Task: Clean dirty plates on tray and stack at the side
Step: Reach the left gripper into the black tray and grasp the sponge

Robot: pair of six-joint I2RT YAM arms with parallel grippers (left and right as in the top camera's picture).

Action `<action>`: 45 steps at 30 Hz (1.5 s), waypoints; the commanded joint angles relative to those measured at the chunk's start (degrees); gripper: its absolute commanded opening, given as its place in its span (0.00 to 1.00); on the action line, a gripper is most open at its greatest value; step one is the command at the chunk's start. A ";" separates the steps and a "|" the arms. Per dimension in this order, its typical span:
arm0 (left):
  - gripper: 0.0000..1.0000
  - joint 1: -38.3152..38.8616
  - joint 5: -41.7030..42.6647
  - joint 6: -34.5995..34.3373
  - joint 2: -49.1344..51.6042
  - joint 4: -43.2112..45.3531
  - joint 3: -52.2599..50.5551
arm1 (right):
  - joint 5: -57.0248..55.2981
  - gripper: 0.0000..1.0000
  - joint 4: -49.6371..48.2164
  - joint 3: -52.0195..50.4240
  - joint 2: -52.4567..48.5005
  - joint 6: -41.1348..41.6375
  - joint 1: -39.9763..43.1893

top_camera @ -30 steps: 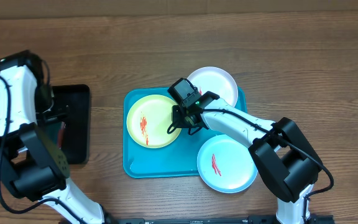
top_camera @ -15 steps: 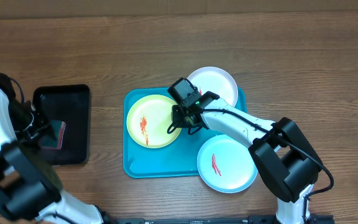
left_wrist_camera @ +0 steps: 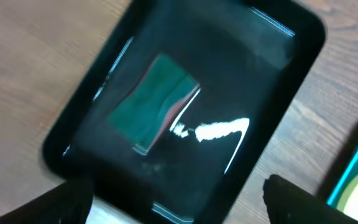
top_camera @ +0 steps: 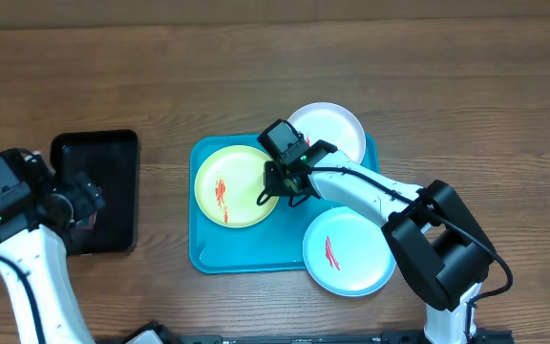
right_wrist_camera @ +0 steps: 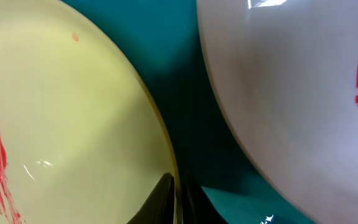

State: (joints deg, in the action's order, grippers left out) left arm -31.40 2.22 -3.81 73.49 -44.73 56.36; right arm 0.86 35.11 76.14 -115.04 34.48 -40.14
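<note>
The yellow-green plate (top_camera: 232, 186) lay flat on the left half of the turquoise tray (top_camera: 256, 250), a streak of red sauce (top_camera: 221, 191) across its middle. The right gripper (right_wrist_camera: 179, 194) was closed down onto its right-hand rim, one finger above and one below the thin lip. One white plate (top_camera: 332, 129) sat over the tray's far right corner. The other white plate (top_camera: 351, 253), smeared red, hung over the near right corner. The plates looked stiff, light and glossy, probably plastic, so the rim seemed the only real handhold. A pinch at one edge would likely let the plate droop or twist, and the smooth lip could slide out of the fingers, more so if wet. A lift would best be low and level, clear of the neighbouring white plate close beside the grip. The left gripper (left_wrist_camera: 176, 196) hovered over the black tray (top_camera: 113, 153) with its jaws spread wide and nothing in them, above what looked like a green sponge (left_wrist_camera: 154, 102) lying inside.
</note>
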 commanded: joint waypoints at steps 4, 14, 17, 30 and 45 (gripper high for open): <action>0.81 6.49 4.17 9.66 7.17 8.57 -0.83 | -0.57 0.09 -0.35 0.33 -0.83 0.07 0.02; 0.72 12.35 -0.11 11.37 20.26 11.85 -0.81 | -0.57 0.09 -0.35 0.33 -0.83 0.07 0.02; 0.66 12.48 1.90 11.58 22.58 12.52 -0.83 | -0.57 0.09 -0.37 0.33 -0.81 0.07 0.02; 0.33 14.73 2.29 9.94 26.91 13.46 -0.83 | -0.13 0.14 -0.37 0.33 -0.81 0.07 0.02; 0.34 21.05 2.27 3.19 26.91 15.06 -0.81 | -0.13 0.14 -0.42 0.33 -0.81 0.07 0.02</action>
State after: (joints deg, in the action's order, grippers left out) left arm -12.73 3.42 1.17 99.90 -30.15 55.86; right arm 1.08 35.09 76.14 -115.04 34.50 -40.14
